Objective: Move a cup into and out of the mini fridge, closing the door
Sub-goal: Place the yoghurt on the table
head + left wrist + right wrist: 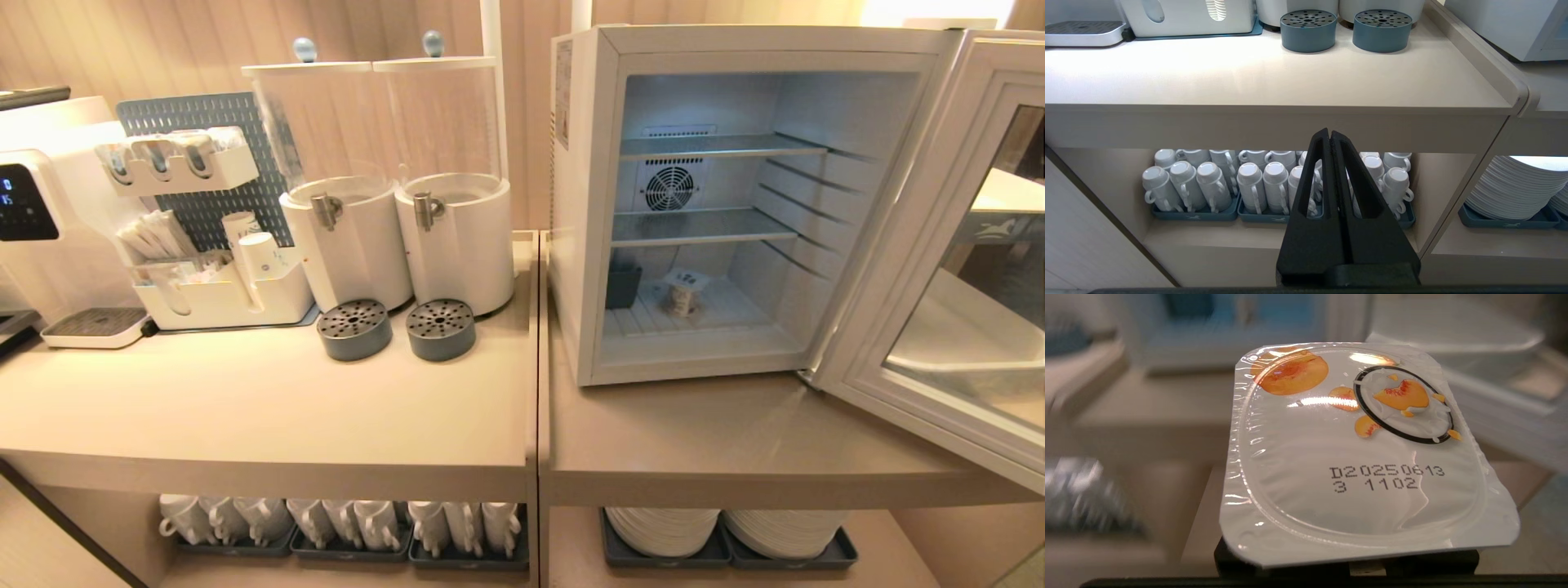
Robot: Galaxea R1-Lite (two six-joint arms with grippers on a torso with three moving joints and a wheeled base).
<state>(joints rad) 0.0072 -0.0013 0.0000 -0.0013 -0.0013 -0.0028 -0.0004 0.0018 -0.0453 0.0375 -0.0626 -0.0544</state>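
Here, the cup (1367, 449), a sealed peach yogurt pot with a shiny foil lid, is held in the right tool (1347, 563). Only the dark base of that tool can be seen, under the near edge of the lid. The lid is kept facing up, most likely so that nothing spills. The pot fills the right wrist view, and what lies past it is blurred.

Ahead of the tool, the mini fridge (584, 245) is seen on the surface (694, 441), with the door (906, 269) swung wide to its right side. The door was likely left open so a path is kept free for the cup. A small jar (684, 296) and a dark box (623, 286) are seen on the fridge floor, and the glass shelves above are bare.

The left tool (1331, 147) is pressed tightly shut and nothing is held in it. It is parked low, in front of the white mugs (1208, 183) kept on the shelf under the surface, so it is kept out of the way. Two grey drip trays (1308, 30) are seen higher up, beyond it.

The door is not yet closed.
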